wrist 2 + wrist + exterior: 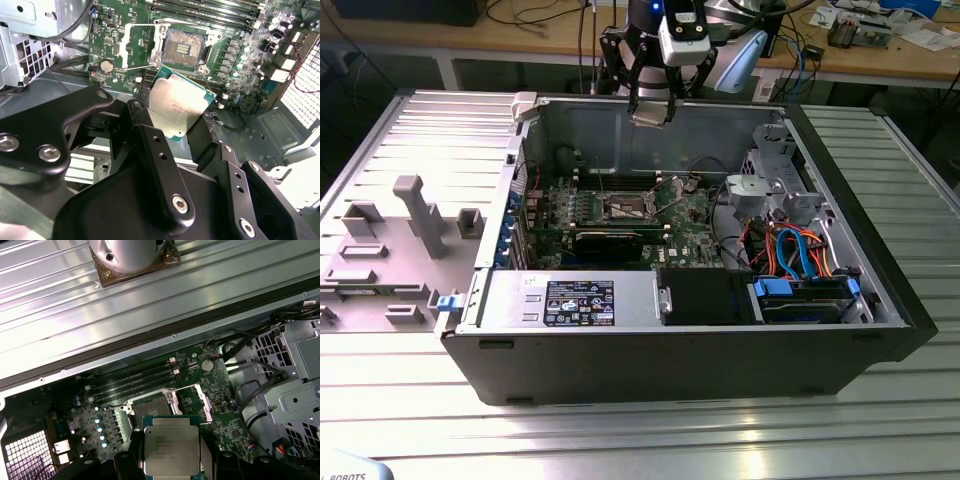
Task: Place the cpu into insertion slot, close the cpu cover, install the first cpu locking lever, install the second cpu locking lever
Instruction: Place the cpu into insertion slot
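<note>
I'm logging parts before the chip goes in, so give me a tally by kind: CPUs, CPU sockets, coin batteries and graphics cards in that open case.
cpu: 1
insertion slot: 1
coin battery: 1
graphics card: 1
Total: 4

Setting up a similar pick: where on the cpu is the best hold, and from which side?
Grip the cpu by two opposite edges, from above its silvery top, as the gripper does now. It is thin and flat, so this probably leaves the underside free for the insertion slot.
</note>
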You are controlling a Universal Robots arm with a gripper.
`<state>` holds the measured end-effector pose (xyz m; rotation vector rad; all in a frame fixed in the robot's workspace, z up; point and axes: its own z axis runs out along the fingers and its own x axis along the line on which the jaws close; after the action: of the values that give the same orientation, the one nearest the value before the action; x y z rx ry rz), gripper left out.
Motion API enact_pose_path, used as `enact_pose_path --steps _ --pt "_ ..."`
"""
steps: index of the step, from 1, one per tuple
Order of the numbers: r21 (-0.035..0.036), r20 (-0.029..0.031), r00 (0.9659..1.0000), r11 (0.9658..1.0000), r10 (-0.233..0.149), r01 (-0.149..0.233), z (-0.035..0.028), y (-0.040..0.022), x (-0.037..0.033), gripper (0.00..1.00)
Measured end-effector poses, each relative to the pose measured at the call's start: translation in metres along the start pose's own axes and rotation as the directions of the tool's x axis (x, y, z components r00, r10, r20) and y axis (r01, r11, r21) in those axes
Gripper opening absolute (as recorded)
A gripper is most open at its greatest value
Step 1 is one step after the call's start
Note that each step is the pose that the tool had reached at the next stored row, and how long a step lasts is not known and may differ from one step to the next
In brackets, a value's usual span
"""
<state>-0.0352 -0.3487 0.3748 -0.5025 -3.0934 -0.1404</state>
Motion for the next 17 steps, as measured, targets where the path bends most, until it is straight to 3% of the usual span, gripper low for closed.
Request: enact_pose_path --steps 6,17 --pt "-0.0004 0.0021 0.9997 0.9997 0.023 -0.023 0.0002 -0.0001 0.0001 0.54" --pt "-0.0006 0.0027 0.9996 0.9996 0.029 -0.029 0.0002 -0.0001 0.0001 0.54"
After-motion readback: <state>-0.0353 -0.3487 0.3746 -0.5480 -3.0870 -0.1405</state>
